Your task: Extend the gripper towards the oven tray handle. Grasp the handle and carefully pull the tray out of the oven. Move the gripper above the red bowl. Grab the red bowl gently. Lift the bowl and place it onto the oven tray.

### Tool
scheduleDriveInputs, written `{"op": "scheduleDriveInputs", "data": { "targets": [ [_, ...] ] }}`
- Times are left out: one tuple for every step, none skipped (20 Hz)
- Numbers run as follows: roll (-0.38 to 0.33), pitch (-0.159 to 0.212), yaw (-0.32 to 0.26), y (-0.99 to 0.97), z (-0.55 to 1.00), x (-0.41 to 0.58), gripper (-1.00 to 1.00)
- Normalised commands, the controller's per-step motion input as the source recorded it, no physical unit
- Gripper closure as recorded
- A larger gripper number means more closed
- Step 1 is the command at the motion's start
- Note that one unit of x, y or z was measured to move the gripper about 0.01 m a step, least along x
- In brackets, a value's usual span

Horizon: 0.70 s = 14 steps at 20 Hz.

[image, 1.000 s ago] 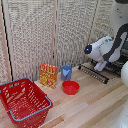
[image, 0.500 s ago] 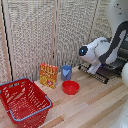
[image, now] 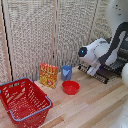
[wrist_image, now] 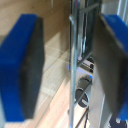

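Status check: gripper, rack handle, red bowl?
Gripper open, blue-tipped fingers straddling thin metal rack handle, not closed. Small glossy red bowl on wooden table, untouched. Nothing blocking.

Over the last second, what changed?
The arm slid toward the exterior view's left, while the tray stayed in place. In the wrist view the handle runs between the gripper's blue-tipped fingers, which don't visibly touch it. The red bowl, blue cup, basket and yellow box stayed put.

glossy red bowl (image: 70, 87), shiny metal tray (wrist_image: 76, 60), pale wood table (image: 95, 107)
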Motion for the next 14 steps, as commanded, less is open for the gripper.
{"op": "scheduleDriveInputs", "data": {
  "targets": [
    [-0.005, 0.008, 0.117, 0.12, 0.11, 0.000, -1.00],
    [0.001, 0.000, 0.032, 0.10, 0.23, 0.149, -1.00],
    [0.060, -0.021, 0.000, 0.04, 0.37, 0.146, -1.00],
    [0.112, -0.021, -0.013, 0.00, 0.47, 0.240, -1.00],
    [0.166, -0.022, -0.052, 0.00, 0.54, 0.271, -1.00],
    [0.162, -0.049, -0.094, 0.00, 0.58, 0.274, -1.00],
    [0.178, -0.029, -0.092, 0.00, 0.56, 0.254, -1.00],
    [0.184, -0.007, -0.096, 0.00, 0.57, 0.214, -1.00],
    [0.187, 0.000, -0.090, 0.00, 0.59, 0.180, -1.00],
    [0.170, 0.000, -0.102, 0.07, 0.62, 0.177, -1.00],
    [0.168, 0.000, -0.107, 0.10, 0.63, 0.189, -1.00],
    [0.167, 0.000, -0.109, 0.17, 0.62, 0.171, -1.00],
    [0.169, 0.008, -0.120, 0.19, 0.61, 0.129, -1.00],
    [0.169, 0.000, -0.136, 0.23, 0.59, 0.109, -1.00]
  ]
}}
